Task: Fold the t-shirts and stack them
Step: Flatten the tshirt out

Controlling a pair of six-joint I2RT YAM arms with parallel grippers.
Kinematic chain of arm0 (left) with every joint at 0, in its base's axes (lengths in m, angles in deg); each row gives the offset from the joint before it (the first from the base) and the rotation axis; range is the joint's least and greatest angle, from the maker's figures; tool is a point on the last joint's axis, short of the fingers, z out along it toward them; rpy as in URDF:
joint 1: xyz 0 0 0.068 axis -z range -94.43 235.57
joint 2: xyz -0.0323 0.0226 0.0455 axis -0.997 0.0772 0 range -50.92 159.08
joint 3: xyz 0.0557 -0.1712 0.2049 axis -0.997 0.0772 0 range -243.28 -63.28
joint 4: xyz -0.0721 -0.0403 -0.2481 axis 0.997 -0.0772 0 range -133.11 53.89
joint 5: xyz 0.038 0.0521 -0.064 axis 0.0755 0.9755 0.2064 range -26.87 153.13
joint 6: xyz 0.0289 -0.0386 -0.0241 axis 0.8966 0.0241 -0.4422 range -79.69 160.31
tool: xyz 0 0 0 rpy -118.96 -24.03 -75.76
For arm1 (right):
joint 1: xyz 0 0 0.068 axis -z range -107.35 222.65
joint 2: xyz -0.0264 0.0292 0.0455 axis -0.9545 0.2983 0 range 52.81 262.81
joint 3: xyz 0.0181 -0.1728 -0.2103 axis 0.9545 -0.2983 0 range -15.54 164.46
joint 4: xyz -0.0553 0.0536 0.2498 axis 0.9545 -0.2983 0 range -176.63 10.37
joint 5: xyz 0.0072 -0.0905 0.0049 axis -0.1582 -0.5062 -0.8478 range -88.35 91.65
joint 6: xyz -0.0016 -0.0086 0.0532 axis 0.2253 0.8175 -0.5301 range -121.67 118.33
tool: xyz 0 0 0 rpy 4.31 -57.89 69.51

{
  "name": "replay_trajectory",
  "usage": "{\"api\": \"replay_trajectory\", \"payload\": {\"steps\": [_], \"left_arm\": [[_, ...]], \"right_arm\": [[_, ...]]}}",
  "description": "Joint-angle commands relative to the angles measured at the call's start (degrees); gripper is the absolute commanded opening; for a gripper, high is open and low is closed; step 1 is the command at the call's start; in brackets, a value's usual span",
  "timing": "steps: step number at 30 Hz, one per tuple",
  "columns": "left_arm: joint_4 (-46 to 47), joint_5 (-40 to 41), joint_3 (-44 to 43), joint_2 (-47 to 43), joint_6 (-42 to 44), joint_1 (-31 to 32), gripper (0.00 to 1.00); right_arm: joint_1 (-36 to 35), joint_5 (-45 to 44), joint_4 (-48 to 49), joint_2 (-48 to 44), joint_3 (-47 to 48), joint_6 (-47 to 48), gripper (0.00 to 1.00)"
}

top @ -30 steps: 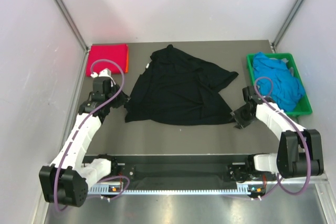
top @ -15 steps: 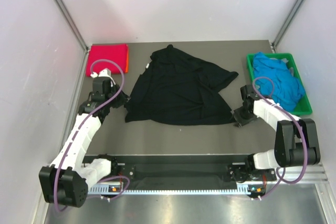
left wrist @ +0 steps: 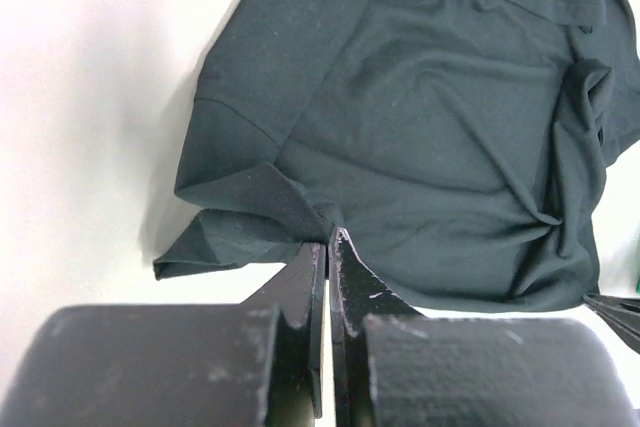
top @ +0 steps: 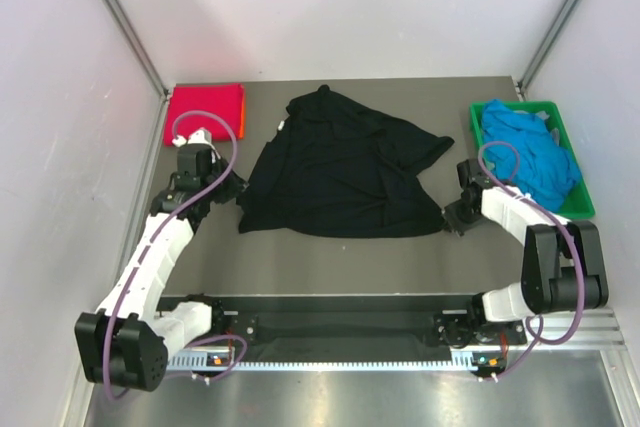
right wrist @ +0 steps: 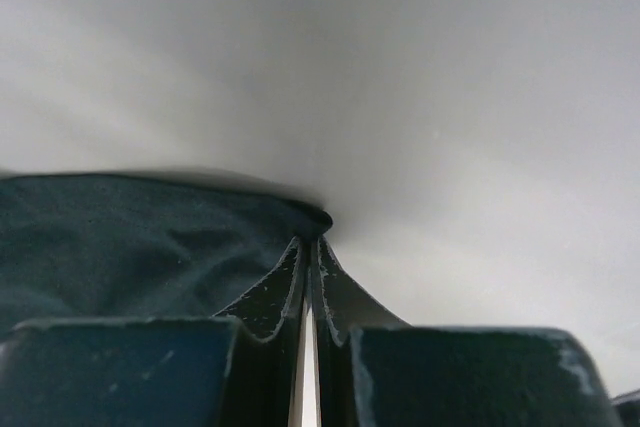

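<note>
A large black t-shirt [top: 340, 167] lies spread and rumpled on the grey table. My left gripper [top: 232, 193] is shut on its near left corner, where the cloth [left wrist: 300, 209] bunches at the tips [left wrist: 327, 239]. My right gripper [top: 447, 219] is shut on the shirt's near right corner [right wrist: 318, 219]. A folded magenta-red t-shirt [top: 205, 112] with an orange one under it lies at the back left. Bright blue t-shirts [top: 530, 157] fill the crate at the right.
The green plastic crate [top: 575, 209] stands at the right edge, close behind my right arm. Grey walls close in the table on three sides. The arm bases and a black rail [top: 340, 327] run along the near edge.
My right gripper has moved left to the black shirt's near right corner and shut on it. The left gripper has kept its grip in place.
</note>
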Motion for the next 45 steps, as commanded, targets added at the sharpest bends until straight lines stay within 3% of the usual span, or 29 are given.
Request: {"api": "replay_trajectory", "payload": {"steps": [1,5,11,18,25,29,33,38,41,43,44,45], "left_arm": [[2.8,1.6,-6.2,0.7,-0.6,0.1,0.0],[0.4,5.2,-15.7,0.9,-2.2,0.1,0.0],[-5.7,6.6,-32.5,-1.3,-7.6,0.1,0.0],[-12.2,1.5,-47.0,-13.5,-17.1,0.1,0.0],[-25.0,1.1,-65.9,-13.9,-17.8,0.1,0.0],[-24.9,1.5,-63.6,-12.6,-16.4,0.1,0.0],[-20.6,3.5,-54.9,-8.3,-11.6,0.1,0.0],[-10.3,11.8,-50.0,1.8,-6.2,0.0,0.0],[-2.9,14.8,-52.3,11.4,-4.2,-0.1,0.0],[0.5,15.0,-59.2,20.9,-4.3,-2.2,0.0],[0.5,14.4,-59.3,22.9,-4.3,-2.2,0.0],[0.5,13.1,-64.8,24.9,-5.7,-4.1,0.0]], "right_arm": [[0.3,-5.7,2.3,-2.0,2.4,7.2,0.0],[0.4,-5.9,0.2,-12.3,7.9,17.3,0.0],[0.3,-9.6,-13.1,-27.6,23.6,25.7,0.0],[0.3,-5.2,-27.1,-41.3,40.6,27.0,0.0],[0.3,-0.6,-33.2,-48.9,50.5,23.7,0.0],[0.3,0.4,-29.4,-46.8,50.9,24.4,0.0],[0.3,1.1,-18.1,-42.3,43.7,25.6,0.0],[0.3,5.1,8.5,-33.2,30.5,26.8,0.0],[0.2,5.8,16.7,-21.8,34.5,29.0,0.0],[0.3,7.6,19.5,-13.5,41.3,31.0,0.0],[0.3,8.0,19.1,-11.0,44.5,31.5,0.0],[0.4,7.9,18.1,-8.5,48.2,32.5,0.0]]}}
